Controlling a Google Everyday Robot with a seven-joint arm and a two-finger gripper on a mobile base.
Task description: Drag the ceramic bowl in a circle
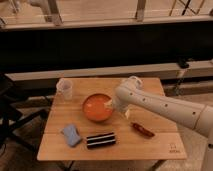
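Note:
The ceramic bowl (pixel 97 108) is round, shallow and glossy orange-red with a darker rim. It sits near the middle of the wooden table (pixel 150 145). My white arm reaches in from the right and my gripper (pixel 113 105) is at the bowl's right rim, right against it. The wrist covers part of the rim there.
A clear plastic cup (pixel 65 88) stands at the table's back left. A blue sponge (pixel 71 135) and a black striped packet (pixel 100 140) lie at the front. A red item (pixel 142 130) lies right of the bowl. A dark chair (pixel 10 115) is left of the table.

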